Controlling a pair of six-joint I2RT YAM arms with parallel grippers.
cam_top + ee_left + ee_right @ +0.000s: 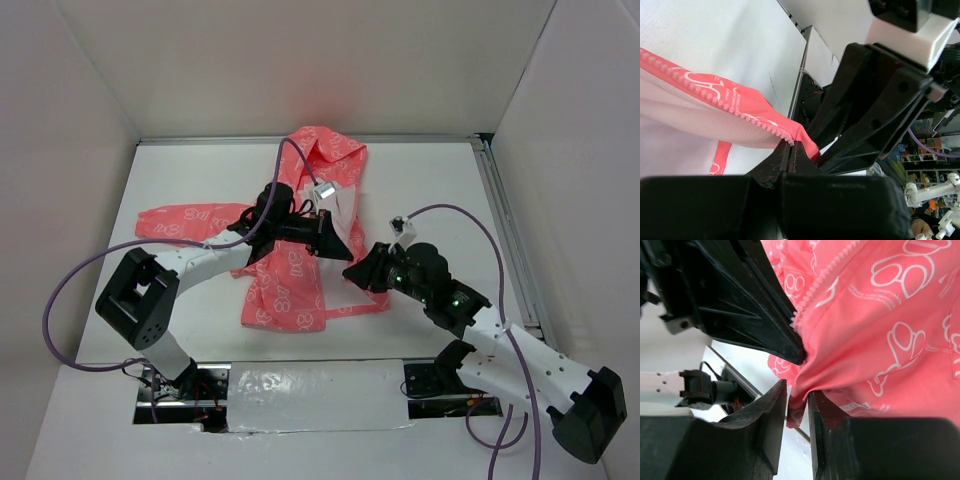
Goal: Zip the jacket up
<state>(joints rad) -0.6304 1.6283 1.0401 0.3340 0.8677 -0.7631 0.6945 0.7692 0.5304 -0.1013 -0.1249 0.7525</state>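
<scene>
The coral-pink jacket (285, 285) with its white print lies spread in the middle of the white table, its pale lining (343, 210) showing. My left gripper (330, 232) is shut on the jacket's zipper edge; in the left wrist view (791, 145) the zipper teeth (715, 95) run into the closed jaws. My right gripper (352, 272) sits close beside it at the jacket's right edge. In the right wrist view (797, 395) its jaws stand slightly apart, with a fold of the jacket (875, 330) hanging between them against one finger. The left gripper's fingers (765, 325) show just above.
White walls enclose the table on three sides. A metal rail (505, 230) runs along the right edge. A silver taped patch (310, 395) lies at the near edge between the arm bases. Purple cables (60, 300) loop off both arms.
</scene>
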